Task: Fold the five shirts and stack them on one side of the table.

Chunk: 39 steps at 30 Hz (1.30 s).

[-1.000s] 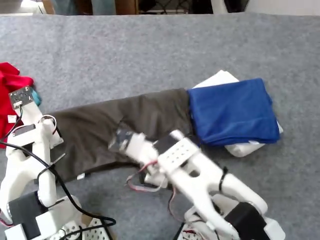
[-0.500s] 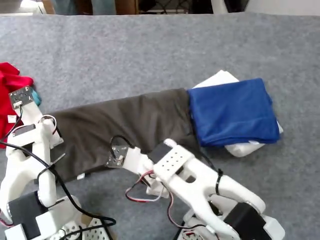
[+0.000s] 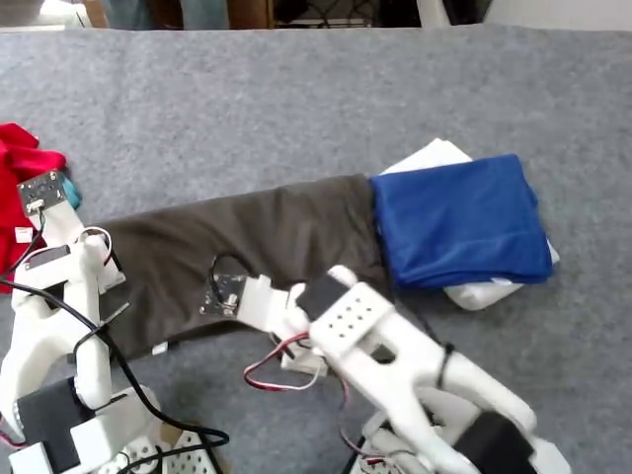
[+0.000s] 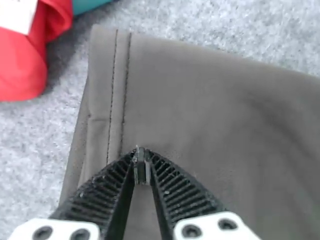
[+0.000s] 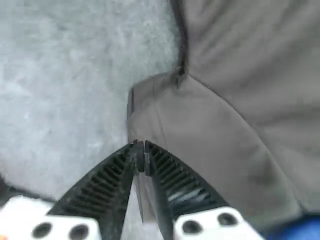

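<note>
A brown shirt [image 3: 267, 232] lies spread flat across the middle of the grey table. My left gripper [image 4: 141, 167] is shut, its tips resting on the brown shirt [image 4: 225, 100] just inside the stitched hem at the shirt's left end. My right gripper [image 5: 140, 152] is also shut, its tips at the edge of a sleeve fold of the brown shirt [image 5: 240, 100] along the near side. I cannot see cloth pinched in either one. A folded blue shirt [image 3: 459, 217] sits on a folded white shirt [image 3: 434, 156] at the right.
A red shirt [image 3: 15, 168] and a bit of teal cloth [image 3: 71, 193] lie bunched at the table's left edge, close to the left arm [image 3: 59, 286]. The right arm [image 3: 395, 346] crosses the near middle. Bare grey table [image 3: 296, 99] stretches behind the shirts.
The right arm's wrist has turned a little but stayed about where it was. The left arm and the shirts have stayed put.
</note>
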Motion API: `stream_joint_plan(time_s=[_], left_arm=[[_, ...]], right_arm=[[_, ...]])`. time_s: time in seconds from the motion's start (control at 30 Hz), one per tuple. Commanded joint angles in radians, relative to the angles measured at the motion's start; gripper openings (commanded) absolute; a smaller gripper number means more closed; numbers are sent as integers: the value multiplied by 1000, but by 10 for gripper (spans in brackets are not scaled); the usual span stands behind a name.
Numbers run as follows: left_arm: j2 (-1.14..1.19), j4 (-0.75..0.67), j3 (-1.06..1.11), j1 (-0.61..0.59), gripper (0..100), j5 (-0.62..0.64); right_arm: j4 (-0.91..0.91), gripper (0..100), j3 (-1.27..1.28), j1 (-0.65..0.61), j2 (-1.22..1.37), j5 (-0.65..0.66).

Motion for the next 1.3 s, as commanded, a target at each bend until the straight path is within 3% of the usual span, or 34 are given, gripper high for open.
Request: stream_joint_plan(time_s=[0.0, 0.17, 0.27, 0.4, 0.63, 0.77, 0.87, 1.0, 1.27], left_arm=[[-3, -15, -16, 4, 30, 0], [-15, 3, -25, -2, 30, -2], [-38, 169, -131, -45, 30, -14], [-81, 379, -331, -110, 30, -121], [-5, 526, -484, -130, 33, -394], [66, 592, -463, -124, 33, -382], [81, 594, -409, -127, 41, -336], [80, 508, -328, -174, 147, -265], [89, 374, -248, -194, 173, -293]], right_arm=[[-180, 15, 44, -12, 173, -21], [-29, 15, -105, 8, 243, -21], [57, 15, -173, 12, 151, -21], [172, 15, -252, 23, -36, -20], [250, 15, -341, 167, -104, -21], [275, 15, -340, 210, -41, -23], [273, 15, -344, 224, 5, -40], [270, 15, -344, 221, 45, -57], [270, 15, -346, 221, 61, -57]])
